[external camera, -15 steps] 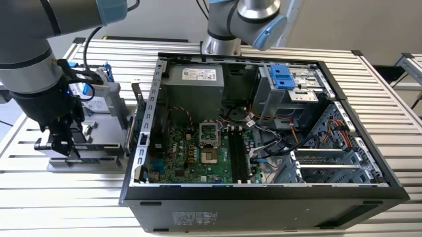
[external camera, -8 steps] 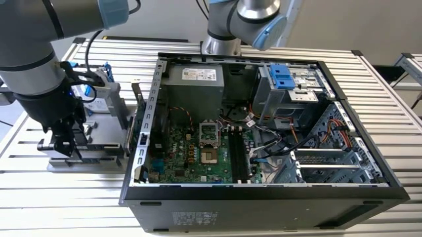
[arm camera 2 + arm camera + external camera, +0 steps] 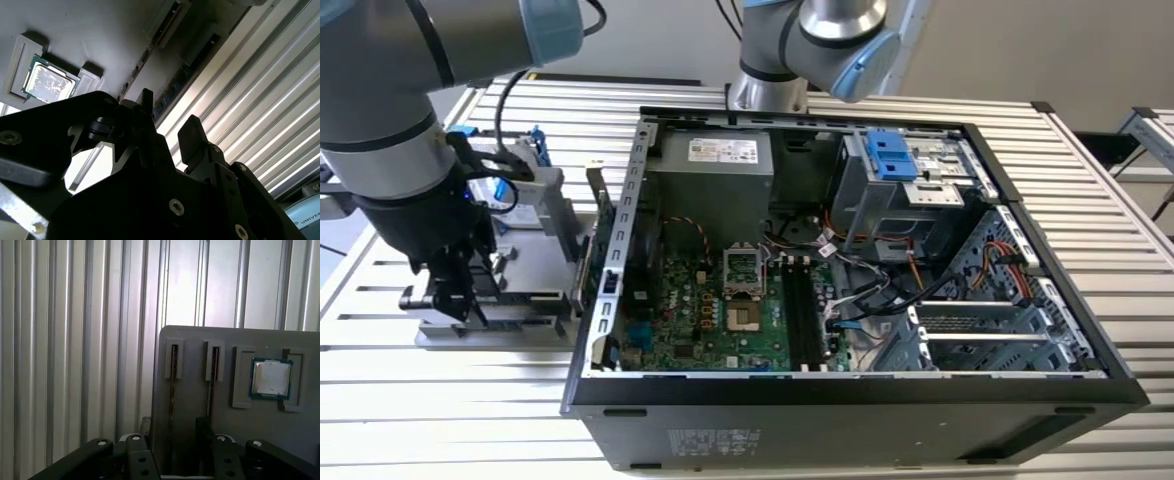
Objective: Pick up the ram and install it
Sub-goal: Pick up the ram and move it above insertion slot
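Note:
In the first wrist view the ram point(image 3: 172, 374) stands on edge in a slot of a grey holder plate point(image 3: 190, 405). My gripper point(image 3: 173, 424) is open, with one dark finger on each side of that slot. In the second wrist view the same ram point(image 3: 175, 90) runs as a dark strip between the fingertips point(image 3: 192, 131) of my gripper point(image 3: 168, 111). Whether the fingers touch it I cannot tell. In the exterior view my gripper point(image 3: 450, 298) hangs low over the holder point(image 3: 520, 300) at the exterior view's left, beside the open computer case point(image 3: 854, 390).
A second stick point(image 3: 214, 375) stands in the neighbouring slot, and a square silver processor chip point(image 3: 270, 378) lies in a recess beyond it. A hard drive with blue rails point(image 3: 520, 170) stands at the holder's back. Inside the case, black memory slots point(image 3: 803, 315) lie on the green motherboard point(image 3: 707, 320).

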